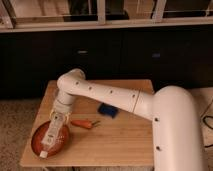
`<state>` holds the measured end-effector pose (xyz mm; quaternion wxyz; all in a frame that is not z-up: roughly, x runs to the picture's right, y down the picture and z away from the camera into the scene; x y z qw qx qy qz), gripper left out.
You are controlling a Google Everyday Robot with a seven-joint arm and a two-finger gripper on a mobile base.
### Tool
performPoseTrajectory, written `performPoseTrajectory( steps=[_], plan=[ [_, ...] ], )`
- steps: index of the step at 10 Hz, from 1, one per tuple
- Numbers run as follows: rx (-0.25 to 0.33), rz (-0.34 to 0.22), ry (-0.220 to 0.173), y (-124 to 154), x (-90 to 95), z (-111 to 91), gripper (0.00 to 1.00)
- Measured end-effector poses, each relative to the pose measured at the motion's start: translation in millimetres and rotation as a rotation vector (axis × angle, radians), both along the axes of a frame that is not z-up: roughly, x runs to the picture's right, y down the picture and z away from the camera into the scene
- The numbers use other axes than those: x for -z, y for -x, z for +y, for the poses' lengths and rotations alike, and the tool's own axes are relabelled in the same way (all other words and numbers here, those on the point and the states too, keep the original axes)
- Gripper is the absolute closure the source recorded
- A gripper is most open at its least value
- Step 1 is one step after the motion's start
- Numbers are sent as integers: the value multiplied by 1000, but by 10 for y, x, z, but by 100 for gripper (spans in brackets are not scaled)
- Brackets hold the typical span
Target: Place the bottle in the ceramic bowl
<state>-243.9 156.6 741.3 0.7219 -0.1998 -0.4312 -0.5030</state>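
Observation:
The ceramic bowl [39,146], orange-red and shallow, sits at the front left corner of the wooden table [125,147]. The slim white bottle [49,140] lies slanted over the bowl, with its lower end near the bowl's front rim. My gripper [58,119] is at the bottle's upper end, just above the bowl's back rim, and is shut on the bottle. I cannot tell whether the bottle touches the bowl.
An orange carrot-like object [81,123] lies just right of the bowl. A blue object [106,110] lies further right near the table's middle. My white arm reaches across the table from the right. Dark cabinets stand behind the table.

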Motion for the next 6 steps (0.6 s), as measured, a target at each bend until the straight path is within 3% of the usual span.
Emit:
performPoseTrajectory(
  steps=[4, 5, 6],
  plan=[
    [3, 2, -1, 47, 14, 22, 85],
    [5, 2, -1, 64, 16, 30, 83],
    [9, 0, -2, 84, 19, 42, 74]
  ],
)
